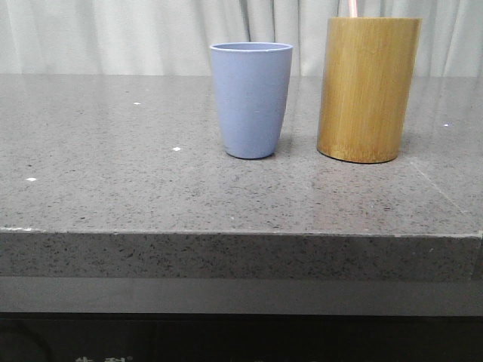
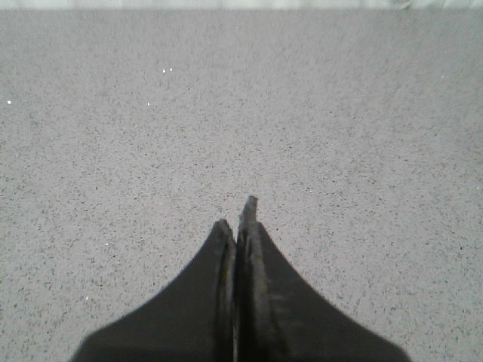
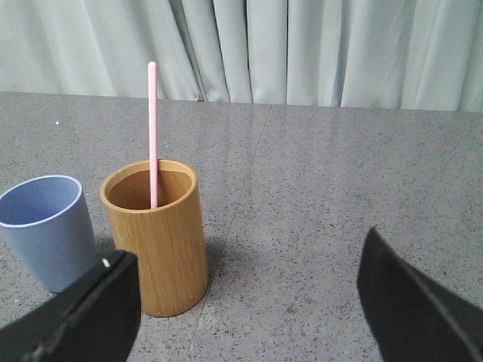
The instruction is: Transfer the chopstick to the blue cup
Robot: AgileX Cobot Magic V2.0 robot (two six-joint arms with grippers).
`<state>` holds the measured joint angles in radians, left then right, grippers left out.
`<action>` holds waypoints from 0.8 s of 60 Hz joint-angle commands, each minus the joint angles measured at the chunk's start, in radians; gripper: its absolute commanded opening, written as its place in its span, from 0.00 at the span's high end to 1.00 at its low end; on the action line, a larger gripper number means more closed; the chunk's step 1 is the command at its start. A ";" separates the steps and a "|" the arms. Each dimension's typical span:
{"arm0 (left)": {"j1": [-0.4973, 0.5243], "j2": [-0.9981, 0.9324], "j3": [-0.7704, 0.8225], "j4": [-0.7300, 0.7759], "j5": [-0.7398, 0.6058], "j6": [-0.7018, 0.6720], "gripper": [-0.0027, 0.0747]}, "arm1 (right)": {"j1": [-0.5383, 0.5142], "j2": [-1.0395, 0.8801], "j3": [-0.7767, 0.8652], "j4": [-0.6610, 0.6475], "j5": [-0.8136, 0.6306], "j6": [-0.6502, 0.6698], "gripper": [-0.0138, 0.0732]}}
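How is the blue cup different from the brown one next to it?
The blue cup is shorter than the bamboo cup. The blue cup narrows toward its base, while the bamboo cup has straight sides. The blue cup looks like plain matte plastic; the bamboo cup shows wood grain. The bamboo cup holds the pink chopstick; nothing sticks out of the blue cup. Both stand upright on the grey table, open at the top, without handles.

The cup [image 1: 251, 99] and the bamboo holder [image 1: 367, 89] are standing upright on the counter [image 1: 113, 173], the cup sitting just left of the holder, near but apart. The chopstick [image 3: 152, 136] is standing inside the holder, rising above its rim. A curtain [image 1: 113, 34] is hanging behind the counter.
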<state>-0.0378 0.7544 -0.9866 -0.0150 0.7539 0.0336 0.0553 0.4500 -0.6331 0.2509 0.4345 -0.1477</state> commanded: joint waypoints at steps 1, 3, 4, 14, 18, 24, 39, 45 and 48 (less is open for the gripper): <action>0.001 -0.142 0.104 -0.011 -0.174 0.000 0.99 | -0.005 0.014 -0.034 0.010 -0.070 -0.003 0.15; 0.001 -0.201 0.156 -0.011 -0.194 0.000 0.99 | -0.005 0.014 -0.034 0.010 -0.070 -0.003 0.15; 0.001 -0.224 0.185 -0.011 -0.208 0.000 0.99 | -0.005 0.014 -0.034 0.010 -0.070 -0.003 0.15; 0.001 -0.472 0.360 -0.011 -0.256 0.000 0.99 | -0.005 0.037 -0.037 0.010 -0.073 -0.003 0.15; 0.001 -0.546 0.402 -0.011 -0.256 0.000 0.99 | -0.005 0.063 -0.044 0.014 -0.080 -0.003 0.15; 0.001 -0.625 0.438 -0.011 -0.264 0.000 0.99 | 0.008 0.132 -0.076 0.026 -0.107 -0.003 0.15; 0.001 -0.654 0.440 -0.011 -0.271 0.000 0.99 | 0.107 0.398 -0.259 0.026 -0.215 -0.003 0.15; 0.001 -0.654 0.440 -0.011 -0.271 0.000 0.99 | 0.184 0.550 -0.370 0.026 -0.227 -0.003 0.15; 0.001 -0.654 0.440 -0.011 -0.271 0.000 0.99 | 0.212 0.619 -0.425 0.026 -0.232 -0.003 0.15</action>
<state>-0.0378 0.0853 -0.5225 -0.0172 0.5726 0.0336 0.2219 0.9727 -0.9438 0.2653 0.2946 -0.1477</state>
